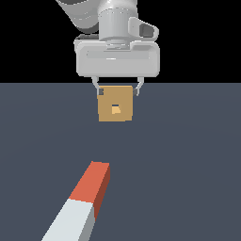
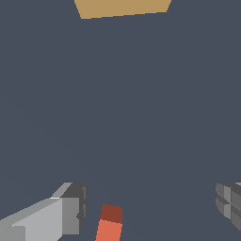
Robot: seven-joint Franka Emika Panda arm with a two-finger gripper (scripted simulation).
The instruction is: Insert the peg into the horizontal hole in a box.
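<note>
The peg [image 1: 82, 202] lies flat on the dark floor near the exterior view's bottom edge, its red-orange half pointing toward the box and its pale grey-white half running out of frame. The tan box [image 1: 115, 103] stands farther back, with the small square hole [image 1: 116, 109] in the face toward the camera. My gripper [image 1: 118, 90] hangs open above the floor, its fingertips showing at the box's upper corners with nothing between them. In the wrist view, only the peg's red end [image 2: 110, 222] shows, closer to one finger [image 2: 70, 207] of my gripper [image 2: 150, 204], and the box [image 2: 122, 7] is a tan strip at the edge.
Flat dark grey-blue floor [image 1: 188, 155] lies all around the box and the peg. Behind it the background is black. Nothing else stands in either view.
</note>
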